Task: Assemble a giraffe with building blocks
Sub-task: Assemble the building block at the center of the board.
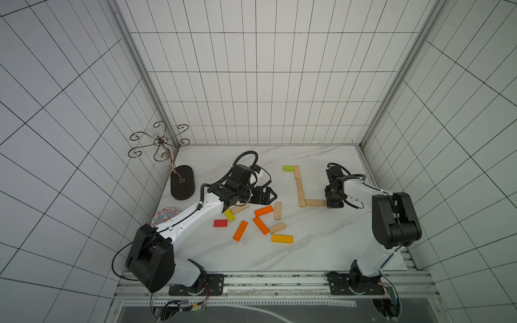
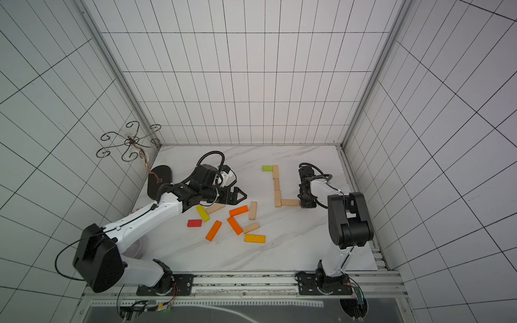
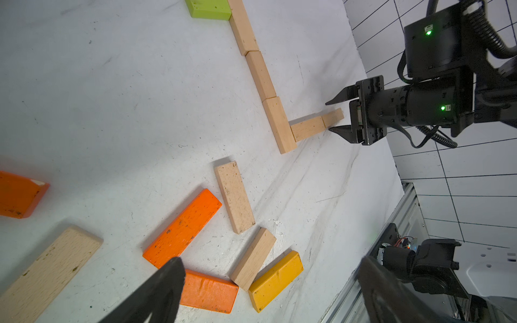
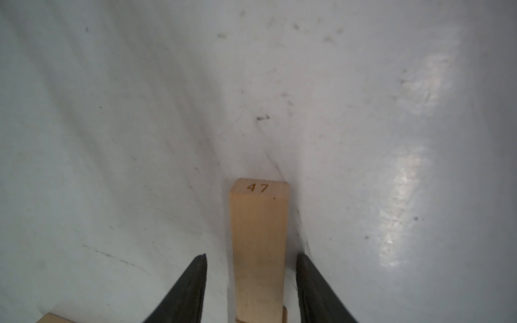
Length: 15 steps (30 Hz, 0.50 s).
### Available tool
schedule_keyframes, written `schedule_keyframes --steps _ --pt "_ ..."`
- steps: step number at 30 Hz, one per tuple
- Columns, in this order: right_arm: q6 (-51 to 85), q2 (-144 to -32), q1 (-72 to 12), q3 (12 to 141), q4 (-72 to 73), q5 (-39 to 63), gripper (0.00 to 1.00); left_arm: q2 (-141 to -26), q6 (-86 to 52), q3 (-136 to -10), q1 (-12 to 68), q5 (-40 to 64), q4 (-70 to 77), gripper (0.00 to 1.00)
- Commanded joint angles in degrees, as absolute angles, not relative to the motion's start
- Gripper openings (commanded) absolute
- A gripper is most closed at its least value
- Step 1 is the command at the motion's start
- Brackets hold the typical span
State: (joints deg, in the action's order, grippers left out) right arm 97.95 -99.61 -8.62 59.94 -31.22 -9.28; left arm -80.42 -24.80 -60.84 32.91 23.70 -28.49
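A lime green block (image 1: 287, 168) heads a line of pale building blocks (image 1: 299, 186) that turns into a flat pale block (image 1: 314, 202). My right gripper (image 4: 251, 256) is open over the block marked 47 (image 4: 258, 212) at that line's end, with a gap on both sides; in the left wrist view its fingers (image 3: 340, 98) flank that block (image 3: 333, 116). My left gripper (image 1: 272, 195) is open and empty above the loose pile: orange (image 1: 263, 210), pale (image 1: 277, 210), yellow (image 1: 282, 238), red (image 1: 220, 223).
A dark oval stand base (image 1: 182, 182) with a wire scroll top (image 1: 159, 139) stands at the back left. A round patterned plate (image 1: 165, 215) lies partly under the left arm. A metal rail (image 1: 279, 279) runs along the table's front edge, and tiled walls close three sides.
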Motion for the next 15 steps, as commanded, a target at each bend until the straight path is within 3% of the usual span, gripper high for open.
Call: schedule_keyframes --steps 1,9,15 --pt "98.0 -99.1 -9.1 65.4 -36.5 -9.7 0.59 -79.2 -24.0 -61.1 32.6 24.0 -29.2 0.97" --pt "93.0 -92.8 -8.9 68.9 -39.7 -11.1 0.64 -75.8 -24.2 -61.3 32.5 22.4 -31.6 0.97" --pt "77.8 -87.3 -8.8 74.0 -41.8 -12.0 0.60 -72.2 -24.1 -60.6 32.5 20.4 -33.9 0.97"
